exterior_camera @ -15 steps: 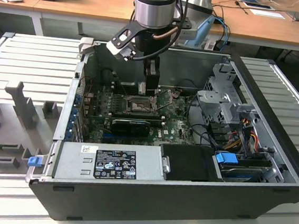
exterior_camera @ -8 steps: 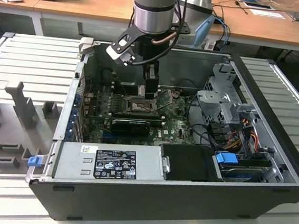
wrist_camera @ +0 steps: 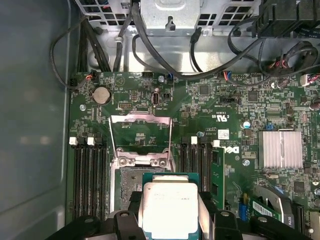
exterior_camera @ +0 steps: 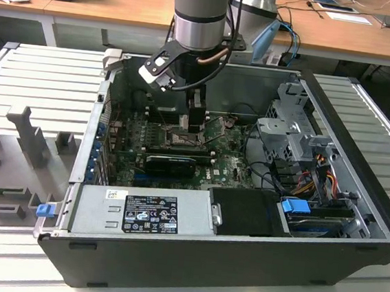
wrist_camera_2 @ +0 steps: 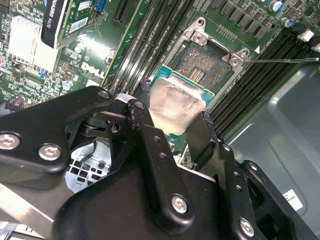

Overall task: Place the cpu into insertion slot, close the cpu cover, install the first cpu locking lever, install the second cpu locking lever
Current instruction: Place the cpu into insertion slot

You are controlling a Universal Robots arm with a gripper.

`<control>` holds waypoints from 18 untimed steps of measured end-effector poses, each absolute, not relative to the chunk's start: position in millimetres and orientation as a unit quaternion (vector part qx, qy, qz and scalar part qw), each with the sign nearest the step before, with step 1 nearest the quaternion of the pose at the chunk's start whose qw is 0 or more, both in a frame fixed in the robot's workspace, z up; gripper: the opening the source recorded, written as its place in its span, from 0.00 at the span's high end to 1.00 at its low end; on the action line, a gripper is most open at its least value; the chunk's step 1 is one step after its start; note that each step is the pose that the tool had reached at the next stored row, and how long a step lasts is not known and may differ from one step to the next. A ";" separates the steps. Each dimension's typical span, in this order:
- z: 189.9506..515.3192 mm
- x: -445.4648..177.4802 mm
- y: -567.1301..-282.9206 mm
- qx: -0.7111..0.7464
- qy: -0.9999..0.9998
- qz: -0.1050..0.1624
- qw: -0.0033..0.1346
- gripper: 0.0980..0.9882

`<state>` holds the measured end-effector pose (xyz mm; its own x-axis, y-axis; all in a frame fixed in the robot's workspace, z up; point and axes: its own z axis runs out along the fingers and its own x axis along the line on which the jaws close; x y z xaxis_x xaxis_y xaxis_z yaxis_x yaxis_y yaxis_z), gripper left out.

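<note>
Starting at the exterior view's left: the ribbed grey surface [exterior_camera: 43, 69] had a grey moulded tray [exterior_camera: 14, 163] lying on it, just beside the open computer case [exterior_camera: 204, 261]. A little blue clip [exterior_camera: 45, 209] stuck out at the case's near corner on that side. The power supply [exterior_camera: 143, 213] sat along the near wall right next to it.

The middle of the case is where your arm [exterior_camera: 200, 15] came down. Your tool [exterior_camera: 196, 122] was low over the green motherboard [exterior_camera: 224, 166], just behind the long black graphics card [exterior_camera: 172, 163]. In both wrist views it was clamped on the cpu [wrist_camera: 170, 202], a black finger [wrist_camera_2: 150, 145] on each of two opposite edges, silver face towards the cameras. In the second wrist view the cpu [wrist_camera_2: 175, 102] hung over one edge of the insertion slot [wrist_camera_2: 202, 65], with most of the slot's dark centre uncovered. It wasn't squared up in there, and I couldn't tell whether it touched the frame.

In the first wrist view the cpu cover [wrist_camera: 141, 120] was flipped open on the side of the slot away from your tool, with green board showing through its window. Memory slots [wrist_camera: 90, 170] ran along both sides of the slot, a coin battery [wrist_camera: 101, 95] sat beyond the cover, and a finned silver heatsink [wrist_camera: 280, 149] was well apart from all that.

Over at the exterior view's right you had the metal drive cage [exterior_camera: 290, 127], some coloured cables [exterior_camera: 316, 177] and a blue tab [exterior_camera: 296, 205] by the near wall.
</note>
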<state>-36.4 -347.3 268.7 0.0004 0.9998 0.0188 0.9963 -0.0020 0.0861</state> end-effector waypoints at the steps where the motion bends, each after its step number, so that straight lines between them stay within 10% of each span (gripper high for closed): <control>1: 267.3 -36.4 -347.3 0.707 0.706 0.037 0.024 0.52; 18: 256.1 -36.1 -347.2 0.707 0.706 0.035 0.022 0.52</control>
<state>-36.1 -347.2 256.1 0.0005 0.9998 0.0188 0.9967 -0.0020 0.0809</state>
